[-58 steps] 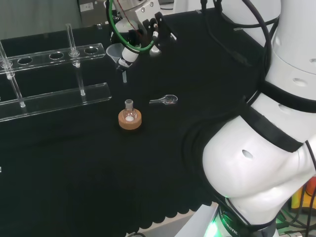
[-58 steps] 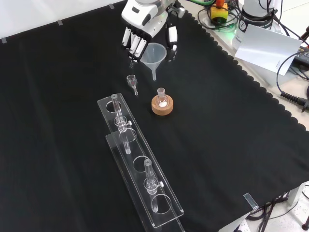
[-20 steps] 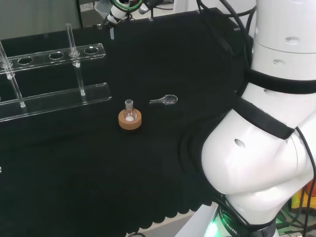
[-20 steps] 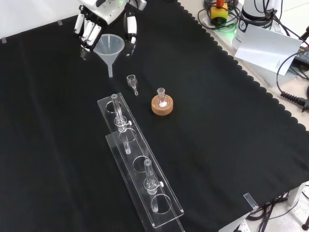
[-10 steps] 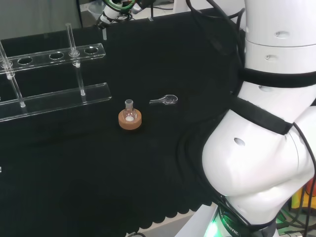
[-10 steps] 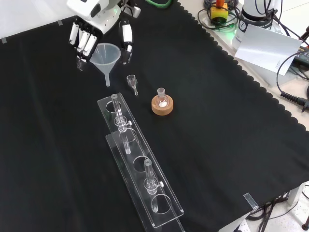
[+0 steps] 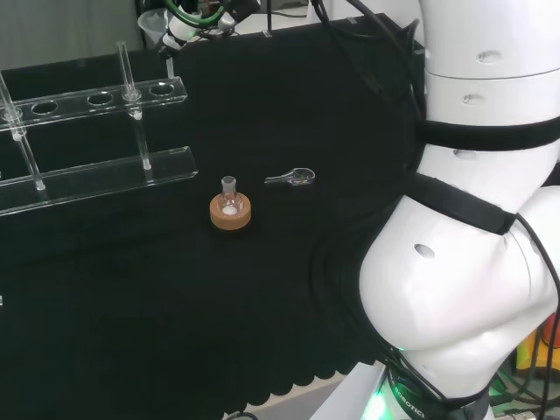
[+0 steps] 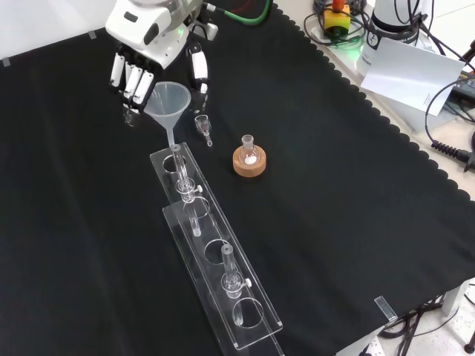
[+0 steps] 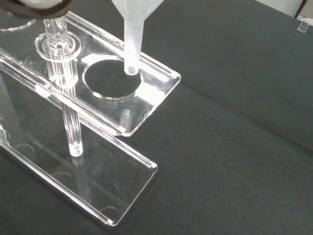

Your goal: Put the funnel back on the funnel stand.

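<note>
— Where was your translucent plastic funnel (image 8: 169, 99)?

— Your black and white hand (image 8: 152, 46) had its fingers and thumb curled round the bowl, and the spout hung just above the end hole of the clear acrylic funnel stand (image 8: 215, 263) on the black-cloth desk (image 8: 356, 185).

— And nearby?

— A small flask on a cork ring (image 8: 249, 160).

No text, label, number or sign can be read in these views except lettering like 'ROBOTIC' on the dark ring at the white arm's base in the head view. The clear funnel stand (image 8: 215, 259), the funnel (image 8: 166, 100) and the white arm link (image 7: 464, 289) at the head view's lower right carry no legible markings.
</note>
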